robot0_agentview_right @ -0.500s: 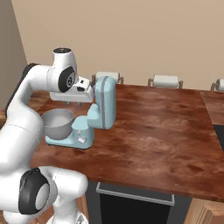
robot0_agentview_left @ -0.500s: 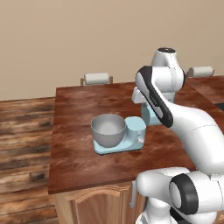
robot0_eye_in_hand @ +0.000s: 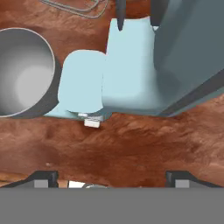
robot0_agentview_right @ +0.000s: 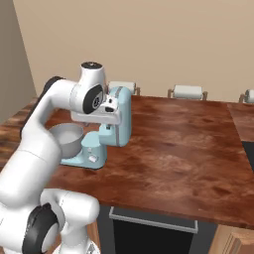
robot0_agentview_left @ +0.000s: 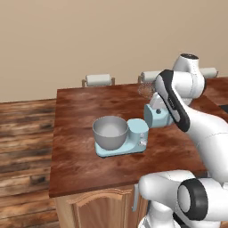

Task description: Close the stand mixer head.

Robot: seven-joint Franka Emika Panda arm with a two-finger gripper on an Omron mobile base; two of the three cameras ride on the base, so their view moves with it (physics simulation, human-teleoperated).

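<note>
I see the wooden counter (robot0_agentview_right: 188, 149) carrying the mixer. The mixer head (robot0_agentview_right: 122, 116) stands tilted up on its neck, right of the grey bowl (robot0_agentview_left: 109, 132) and above the flat base (robot0_agentview_left: 133, 144). The gripper (robot0_agentview_right: 110, 110) sits at the head's near side. Its fingertips (robot0_eye_in_hand: 41, 179) are spread apart, grasping nothing.

The white arm rises from its base, bends at a dark elbow and reaches forward over the worktop (robot0_agentview_right: 188, 149), its wrist turned so the hand faces down and back. The tool (robot0_eye_in_hand: 111, 175) hangs low above the wood, its two dark fingertips (robot0_eye_in_hand: 43, 177) set wide apart with nothing between them.
</note>
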